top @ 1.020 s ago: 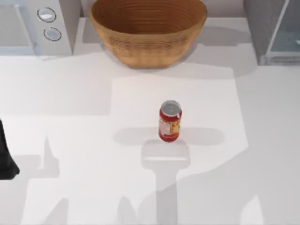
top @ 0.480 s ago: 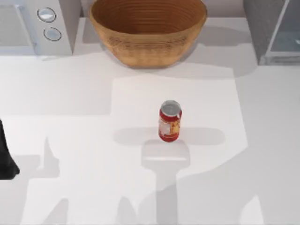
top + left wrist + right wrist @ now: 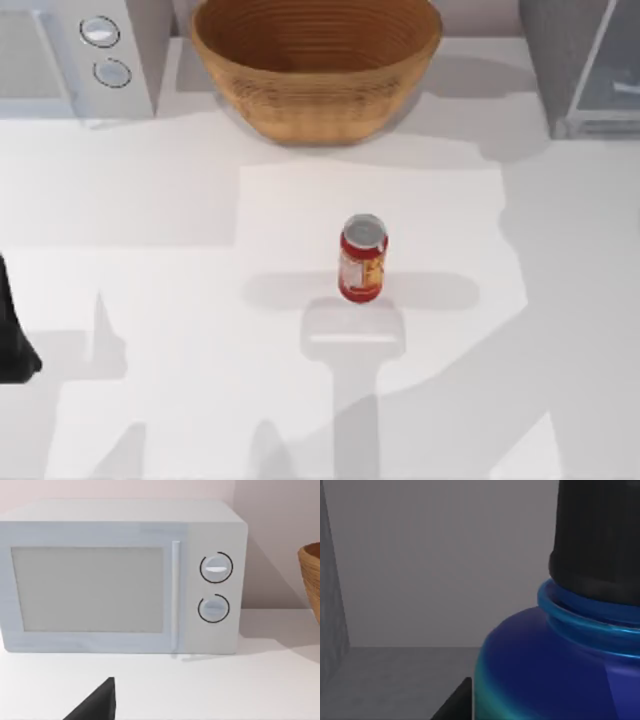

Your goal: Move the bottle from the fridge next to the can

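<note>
My right gripper is inside the large grey fridge with the pale glassy door panel (image 3: 585, 70), and its wrist camera sits right up against the squat turquoise bottle with the dark blue shoulder and black cap (image 3: 560, 665). The bottle is seen against the grey fridge floor, with the bare back wall behind it. One dark fingertip (image 3: 455, 702) shows just beside the bottle's lower body, possibly touching it; I cannot tell whether the fingers are spread or already pinching the flask.

I judge this to be the grasp or draw-out step, with the bottle not yet out of the fridge. The next move calls for a careful draw out, with a firm pinch on the body, past the door frame toward the small red can with the yellow-and-white label (image 3: 362, 259), which stands upright mid-table, well apart from the fridge.

My left arm (image 3: 12, 335) is parked at the table's left edge, its wrist camera facing the white microwave with two round knobs (image 3: 120, 575); I cannot tell its finger state.
</note>
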`<state>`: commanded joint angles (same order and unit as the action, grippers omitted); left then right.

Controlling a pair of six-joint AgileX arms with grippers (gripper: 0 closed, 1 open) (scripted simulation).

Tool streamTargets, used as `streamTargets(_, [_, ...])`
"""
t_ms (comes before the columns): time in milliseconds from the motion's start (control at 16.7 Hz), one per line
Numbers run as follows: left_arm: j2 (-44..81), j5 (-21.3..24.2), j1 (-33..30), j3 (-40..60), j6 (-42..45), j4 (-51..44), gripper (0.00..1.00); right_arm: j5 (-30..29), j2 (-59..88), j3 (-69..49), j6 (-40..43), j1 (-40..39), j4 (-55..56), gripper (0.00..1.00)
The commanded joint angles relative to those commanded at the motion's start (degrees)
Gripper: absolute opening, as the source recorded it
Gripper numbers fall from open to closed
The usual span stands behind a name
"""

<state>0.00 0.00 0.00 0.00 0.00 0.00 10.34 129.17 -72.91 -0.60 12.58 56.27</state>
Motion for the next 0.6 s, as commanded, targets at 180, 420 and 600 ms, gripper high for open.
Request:
streamTargets(180, [0.0, 0.0, 0.0, 0.0, 0.0, 0.0, 1.00, 0.1, -2.9, -0.6, 0.0, 0.0, -3.4, 0.00])
streamTargets(420, [0.0, 0.0, 0.0, 0.0, 0.0, 0.0, 1.00, 0.1, -2.8, -0.5, -0.1, 0.0, -3.5, 0.00])
streamTargets(600, [0.0, 0.0, 0.0, 0.0, 0.0, 0.0, 1.00, 0.3, -4.5, 1.7, -0.1, 0.5, -2.5, 0.00])
